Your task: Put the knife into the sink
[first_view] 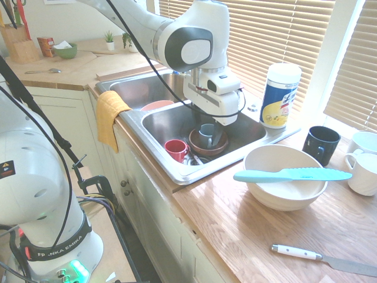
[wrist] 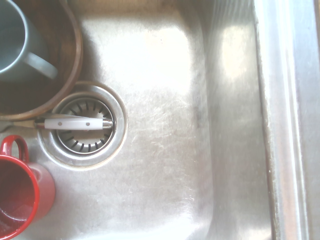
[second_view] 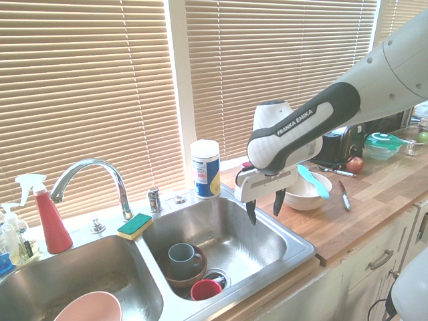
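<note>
The gripper is wide open with nothing in it, up over the sink. The blue knife lies across the top of the bowl beside the gripper, so maybe it will be easy to grab.

A grey-blue mug stands in a brown bowl, with a red mug just beside it. A cream bowl rests on the wooden surface, near a black mug. A green-and-yellow sponge lies near a red spray bottle.
</note>
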